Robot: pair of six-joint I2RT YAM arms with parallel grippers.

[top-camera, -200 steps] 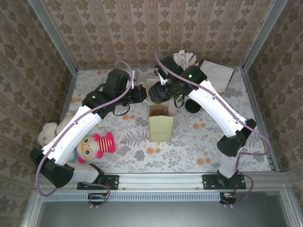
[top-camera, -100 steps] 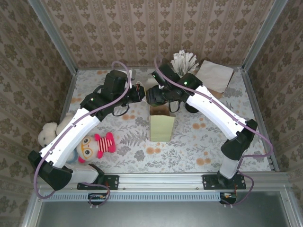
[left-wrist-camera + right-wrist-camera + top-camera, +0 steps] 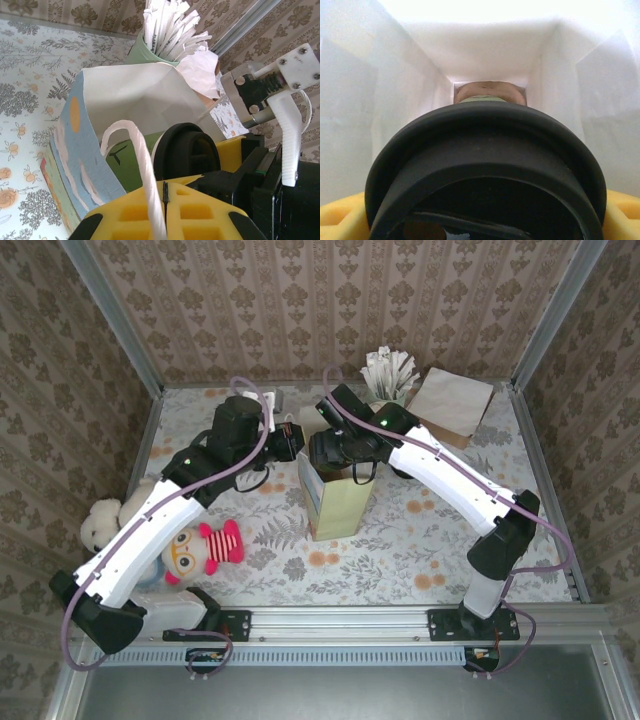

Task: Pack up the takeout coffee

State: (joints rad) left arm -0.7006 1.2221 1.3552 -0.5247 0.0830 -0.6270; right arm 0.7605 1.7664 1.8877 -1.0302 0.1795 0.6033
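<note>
Flowery cloth covers the table [image 3: 420, 540], and brown patterned walls [image 3: 330, 300] stand around it. From above, a tall paper gift bag [image 3: 338, 508] stands in the middle of the table. The left gripper [image 3: 288, 438] is at the bag's top left edge, and the right gripper [image 3: 335, 448] is right over the bag's open mouth. Behind the bag stands a green cup of white sticks [image 3: 388, 375], and next to it lies a brown paper sheet [image 3: 455, 400]. On the left side of the table lie a doll [image 3: 205, 545] with a pink body and a white teddy [image 3: 97, 525] (both well away from the bag). The left wrist camera is very close to the bag, which is blue with white clouds outside and plain white inside. The left gripper's yellow fingers [image 3: 197, 195] are squeezed tight on the bag's white rope handle [image 3: 137, 155]. Just behind the handle is the takeout coffee [image 3: 132, 157], roughly upright at the bag's mouth. Its black lid [image 3: 189, 155] faces this camera and its green side points into the bag. The right gripper's black and white parts sit just right of the lid. The right wrist camera looks down into the bag, with white paper walls on every side. The round black lid is big and close here. The right gripper's yellow pads [image 3: 335, 217] press on both sides of it, so this claw is gripping the coffee inside the bag.
</note>
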